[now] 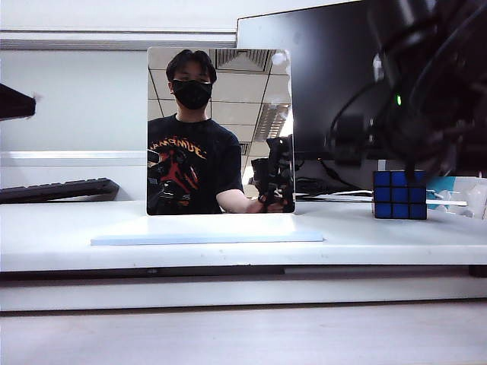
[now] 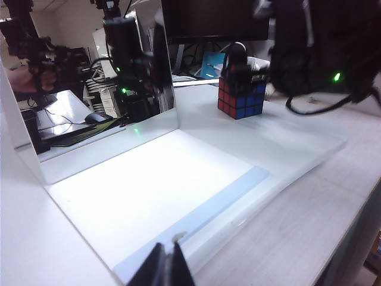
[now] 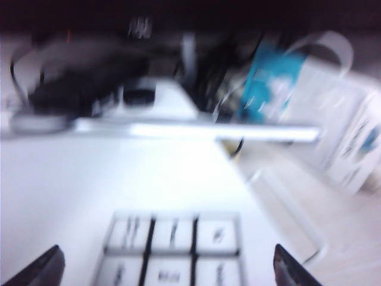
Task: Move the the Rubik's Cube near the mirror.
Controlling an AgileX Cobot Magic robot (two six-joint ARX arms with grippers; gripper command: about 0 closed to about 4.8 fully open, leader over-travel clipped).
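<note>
Hanging just above the Rubik's Cube (image 3: 172,250), the right claw (image 3: 166,271) is spread wide with nothing in it. The cube sits on the white table (image 1: 396,236), well apart from the upright mirror (image 1: 220,131). The left claw (image 2: 166,268), raised well above the table, looks clenched and empty.

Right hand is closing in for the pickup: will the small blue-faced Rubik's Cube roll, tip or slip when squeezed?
The blue-faced Rubik's Cube sits flat on the white platform, so it probably won't roll or tip. Its flat, rigid-looking sides should suit the open right hand above it. The glossy tiles may be slightly slippery. The left hand is far off, uninvolved.
</note>
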